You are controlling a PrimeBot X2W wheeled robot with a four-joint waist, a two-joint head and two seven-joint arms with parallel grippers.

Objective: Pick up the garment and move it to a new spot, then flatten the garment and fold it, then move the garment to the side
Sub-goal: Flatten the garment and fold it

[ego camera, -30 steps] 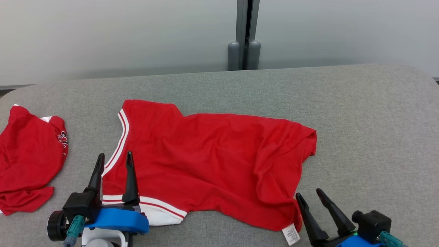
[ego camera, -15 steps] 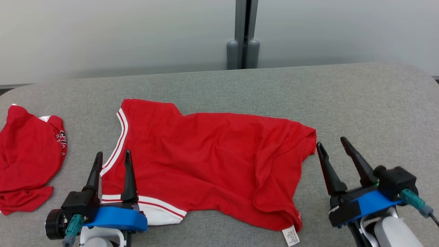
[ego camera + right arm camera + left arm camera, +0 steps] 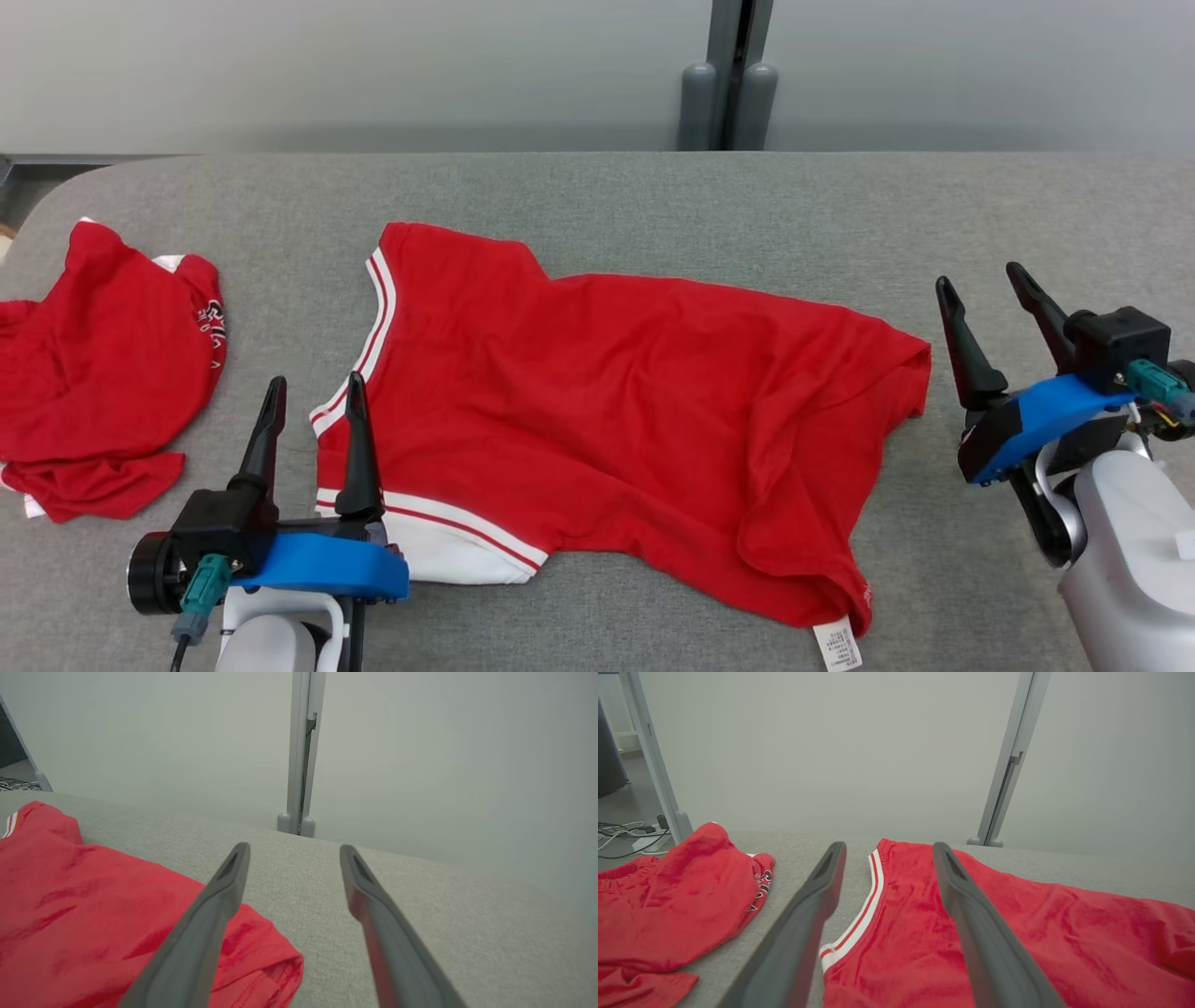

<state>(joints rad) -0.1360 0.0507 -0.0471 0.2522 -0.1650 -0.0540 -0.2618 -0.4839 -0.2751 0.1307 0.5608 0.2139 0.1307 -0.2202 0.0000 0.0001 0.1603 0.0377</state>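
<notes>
Red garment [image 3: 607,411] lies long-axis left-right on grey table [image 3: 653,187]. Left gripper [image 3: 316,379] sits over its left trimmed edge, right gripper [image 3: 978,273] just beside the right end. Both are spread and empty.

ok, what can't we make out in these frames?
- Care label: head view, print too small to read.
- Crumpled garment: head view, left edge cuts it off; a fold hides most of its lettering.
- Left gripper: whether it touches the spread garment is unclear in head and left wrist views.
</notes>
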